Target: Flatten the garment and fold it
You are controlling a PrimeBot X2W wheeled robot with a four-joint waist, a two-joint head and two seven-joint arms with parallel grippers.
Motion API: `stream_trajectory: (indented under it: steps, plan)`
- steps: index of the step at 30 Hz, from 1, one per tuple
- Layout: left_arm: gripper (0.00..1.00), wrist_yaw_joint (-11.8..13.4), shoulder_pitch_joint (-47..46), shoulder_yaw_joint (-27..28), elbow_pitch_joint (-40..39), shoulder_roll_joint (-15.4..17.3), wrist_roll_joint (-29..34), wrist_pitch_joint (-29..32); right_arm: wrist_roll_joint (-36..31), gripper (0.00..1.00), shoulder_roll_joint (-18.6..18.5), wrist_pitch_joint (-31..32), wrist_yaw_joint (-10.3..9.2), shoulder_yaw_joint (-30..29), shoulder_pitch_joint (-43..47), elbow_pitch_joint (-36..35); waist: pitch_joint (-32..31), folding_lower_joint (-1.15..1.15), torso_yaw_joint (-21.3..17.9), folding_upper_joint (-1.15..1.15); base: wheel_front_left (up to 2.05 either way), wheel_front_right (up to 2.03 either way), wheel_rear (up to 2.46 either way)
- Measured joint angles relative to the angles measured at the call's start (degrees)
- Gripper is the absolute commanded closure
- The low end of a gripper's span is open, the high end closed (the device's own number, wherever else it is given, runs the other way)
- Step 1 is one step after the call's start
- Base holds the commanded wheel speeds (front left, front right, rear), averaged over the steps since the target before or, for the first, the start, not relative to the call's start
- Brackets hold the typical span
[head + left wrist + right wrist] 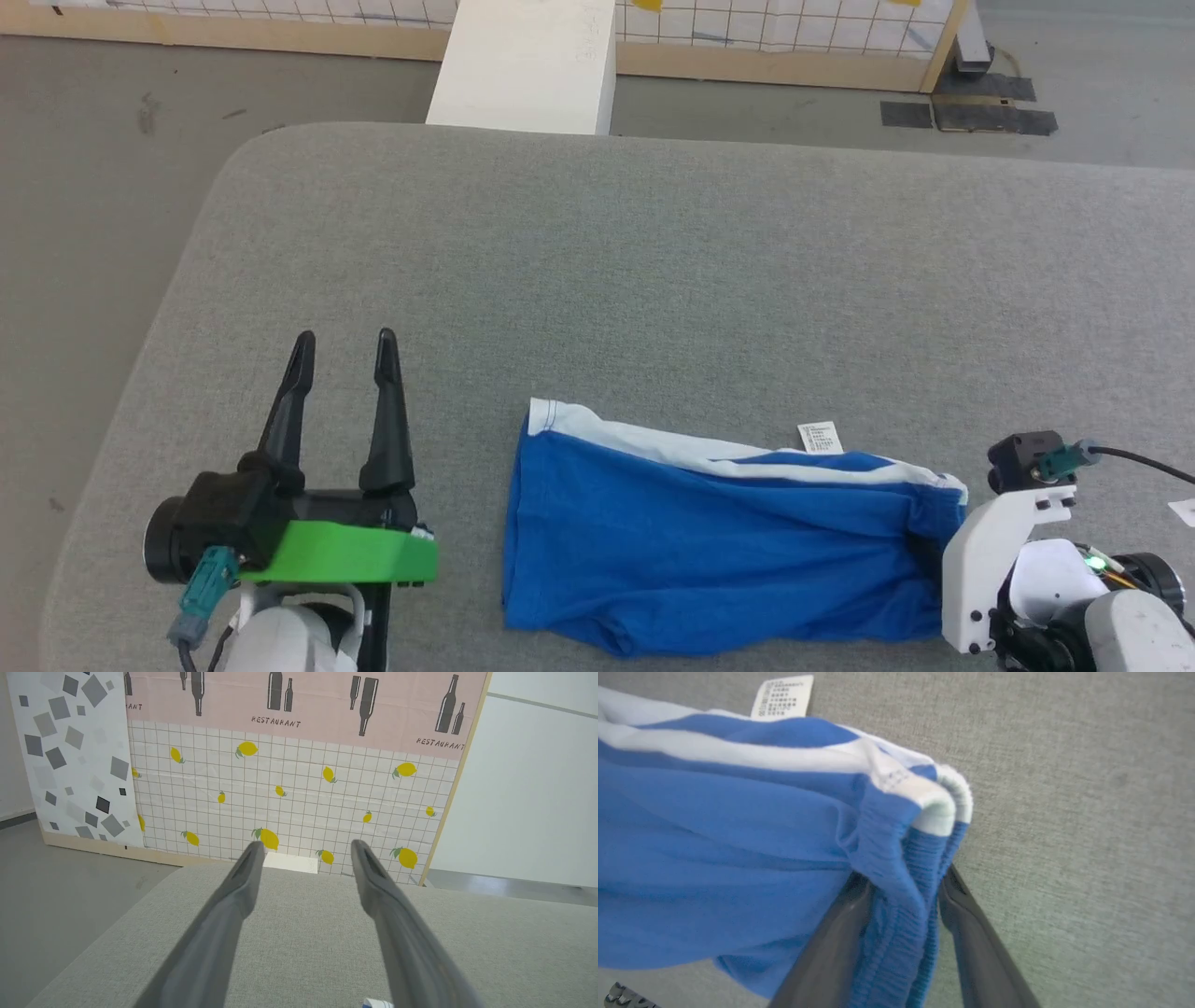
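Note:
The blue shorts [709, 551] lie folded lengthwise near the table's front edge, with a white stripe along the far side and a white tag [819, 437] sticking out. My right gripper [903, 891] is closing on the gathered elastic waistband [901, 858] at the shorts' right end; in the head view its white wrist [999, 560] covers that end. My left gripper [345, 364] stands open and empty left of the shorts, fingers pointing away over bare table; its open fingers [233, 905] frame the far wall.
The grey fabric table [653, 271] has a rounded far-left corner. A white block [527, 65] stands behind its far edge, before a patterned wall panel [289, 779]. Grey floor [84, 187] lies left of the table.

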Motion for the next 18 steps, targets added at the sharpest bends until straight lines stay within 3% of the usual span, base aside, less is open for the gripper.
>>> stream_trajectory:
  steps: [6, 18]
  plan:
    - [0.00, -0.77, 0.86, 1.58, 0.09, -0.57, 0.31, -0.01, 2.07, 1.00, -0.42, -0.60, 0.03, -1.43, -0.49, 0.75, -0.16, 0.00, -0.58, 0.00, 0.00, 0.00, 0.00]
    - [0.00, -1.48, 0.98, 1.67, 0.22, -0.86, 0.20, -0.01, -2.18, 1.00, -9.05, 0.53, 0.02, -14.07, -0.42, 3.54, -0.82, 0.00, -1.22, 0.00, 0.00, 0.00, 0.00]
